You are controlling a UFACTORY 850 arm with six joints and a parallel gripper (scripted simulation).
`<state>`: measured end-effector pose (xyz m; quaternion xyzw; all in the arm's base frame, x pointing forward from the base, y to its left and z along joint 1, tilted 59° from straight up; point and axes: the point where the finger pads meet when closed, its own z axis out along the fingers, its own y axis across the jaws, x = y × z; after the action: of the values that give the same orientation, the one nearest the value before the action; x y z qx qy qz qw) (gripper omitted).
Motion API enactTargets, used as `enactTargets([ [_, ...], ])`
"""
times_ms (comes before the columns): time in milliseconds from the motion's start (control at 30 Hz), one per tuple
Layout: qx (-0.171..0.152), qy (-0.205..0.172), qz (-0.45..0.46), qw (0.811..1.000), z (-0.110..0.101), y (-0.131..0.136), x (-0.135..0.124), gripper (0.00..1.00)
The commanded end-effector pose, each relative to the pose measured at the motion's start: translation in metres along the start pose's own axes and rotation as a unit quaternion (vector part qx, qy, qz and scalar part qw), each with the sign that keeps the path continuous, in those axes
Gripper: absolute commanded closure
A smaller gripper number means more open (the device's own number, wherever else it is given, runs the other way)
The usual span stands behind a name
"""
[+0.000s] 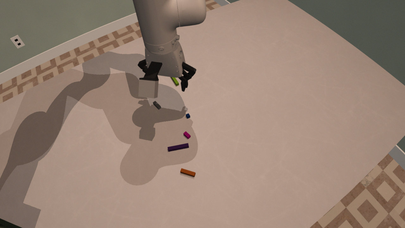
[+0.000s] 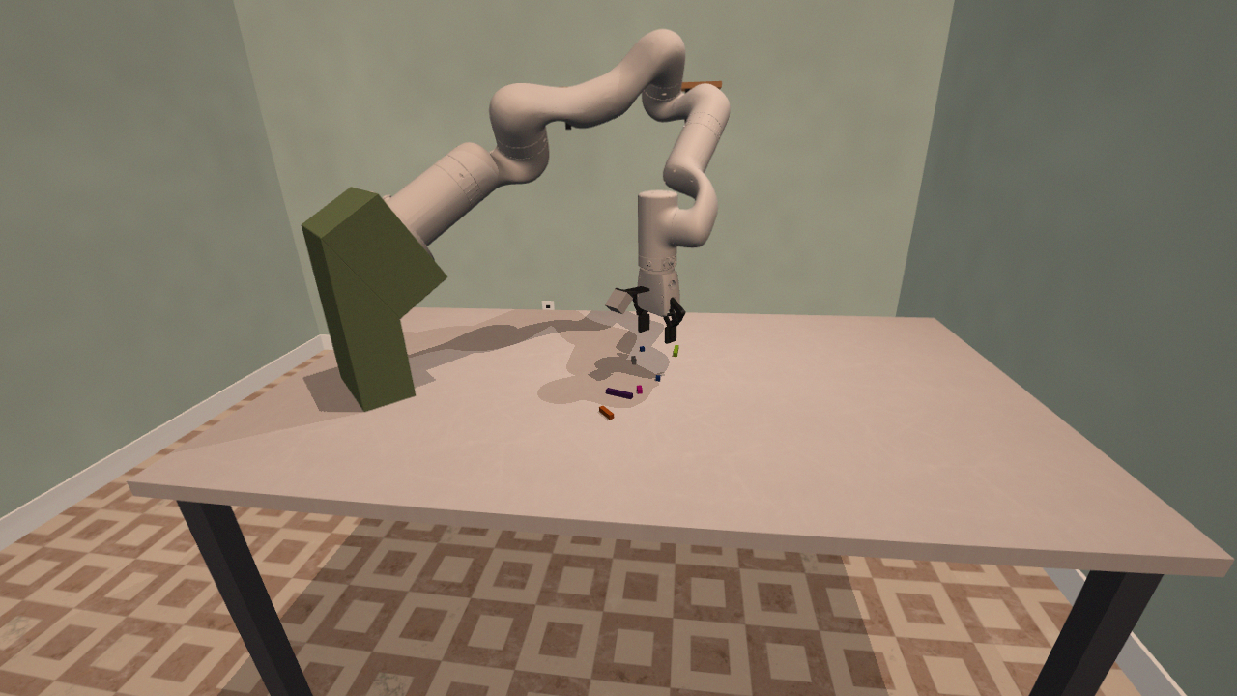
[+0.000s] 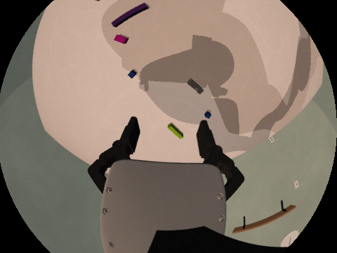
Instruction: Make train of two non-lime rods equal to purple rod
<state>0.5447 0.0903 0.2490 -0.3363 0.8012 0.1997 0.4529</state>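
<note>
Two rods should make it: magenta rod point(image 1: 186, 135) point(image 2: 639, 389) point(image 3: 121, 39) and orange rod point(image 1: 187, 172) point(image 2: 606, 413) point(image 3: 97, 0).
Both lie well away from the empty, wide-open hand point(image 1: 169, 86) point(image 2: 657, 335) point(image 3: 168, 125), turned different ways.

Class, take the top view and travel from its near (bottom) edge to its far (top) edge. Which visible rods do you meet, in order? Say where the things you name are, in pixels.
Orange rod point(image 1: 187, 172) point(image 2: 606, 413) point(image 3: 97, 0), purple rod point(image 1: 178, 147) point(image 2: 618, 393) point(image 3: 130, 15), magenta rod point(image 1: 186, 135) point(image 2: 639, 389) point(image 3: 121, 39), blue rod point(image 1: 187, 116) point(image 2: 658, 378) point(image 3: 132, 74), grey rod point(image 1: 156, 105) point(image 2: 633, 360) point(image 3: 195, 86), lime rod point(image 1: 175, 81) point(image 2: 676, 350) point(image 3: 175, 131).
</note>
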Motion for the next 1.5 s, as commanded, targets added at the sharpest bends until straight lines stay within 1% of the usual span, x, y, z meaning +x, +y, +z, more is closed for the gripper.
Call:
enactTargets([
  [0, 0.000, 0.001, -0.051, 0.999, 0.001, 0.010, -0.012, 0.00],
  [33, 0.000, 0.002, -0.089, 0.996, 0.002, 0.017, -0.020, 0.00],
  [133, 0.000, 0.002, -0.132, 0.991, 0.002, 0.026, -0.030, 0.00],
  [233, 0.000, 0.003, -0.188, 0.982, 0.003, 0.038, -0.042, 0.00],
  [433, 0.000, 0.002, -0.296, 0.955, 0.002, 0.062, -0.066, 0.00],
  [500, 0.000, 0.002, -0.296, 0.955, 0.002, 0.062, -0.066, 0.00],
  [567, 0.000, 0.001, -0.357, 0.934, 0.001, 0.078, -0.079, 0.00],
  [633, 0.001, 0.000, -0.377, 0.926, 0.000, 0.083, -0.083, 0.00],
  [1467, 0.001, 0.000, -0.379, 0.925, 0.000, 0.083, -0.084, 0.00],
])
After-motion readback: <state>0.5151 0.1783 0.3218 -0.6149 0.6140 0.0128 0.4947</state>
